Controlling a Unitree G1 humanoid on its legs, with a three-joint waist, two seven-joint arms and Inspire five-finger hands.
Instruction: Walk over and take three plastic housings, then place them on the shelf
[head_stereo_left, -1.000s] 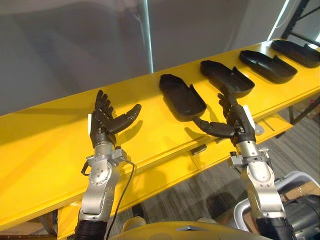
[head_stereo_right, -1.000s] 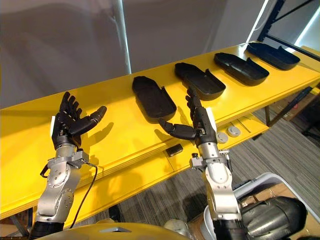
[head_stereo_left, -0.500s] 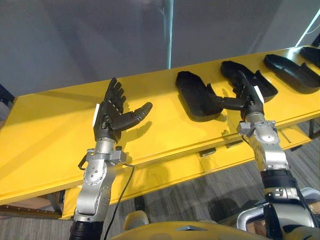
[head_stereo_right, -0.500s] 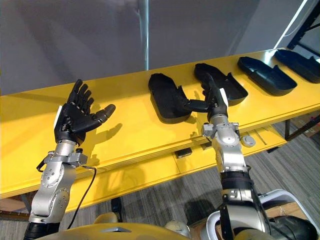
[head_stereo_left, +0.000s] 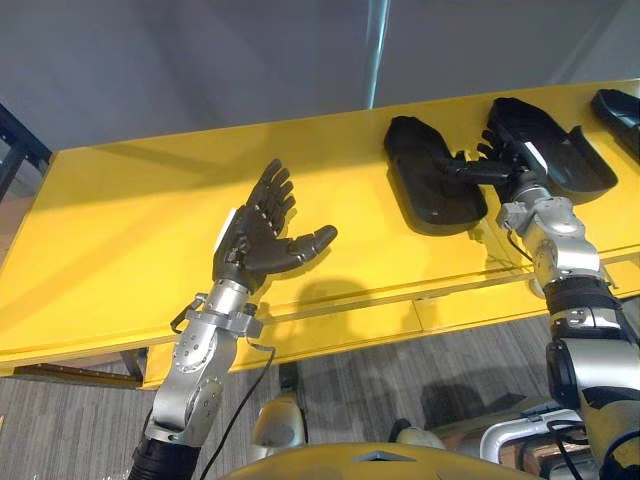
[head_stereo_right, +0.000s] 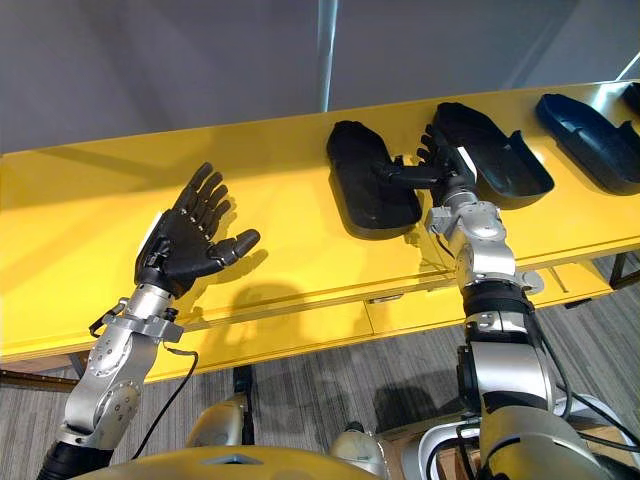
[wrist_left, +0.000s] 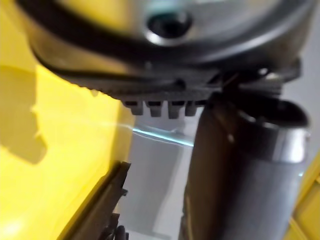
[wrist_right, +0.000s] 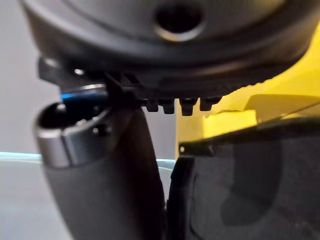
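presently: yellow table (head_stereo_right: 80, 250), one. on it, four items of black plastic in a row: leftmost housing (head_stereo_right: 372, 195); middle housing (head_stereo_right: 495, 155) just right of it; third housing (head_stereo_right: 588, 125) further right; fourth cut off at the right edge. right hand (head_stereo_right: 447, 168), fingers straight, just right of leftmost housing, thumb stretched over it. left hand (head_stereo_right: 188, 240), spread, empty, well left of leftmost housing.

Left hand (head_stereo_left: 262, 240): matt black, ribbed fingers, a white strip (head_stereo_left: 228, 228) on its nine o'clock edge. Right hand (head_stereo_left: 512, 168): same black, its white strip at three o'clock. Left forearm (head_stereo_left: 195, 362) and right forearm (head_stereo_left: 565, 258) gleam silver-grey, with rounded shells, dark screw holes and bracketed wrist collars.
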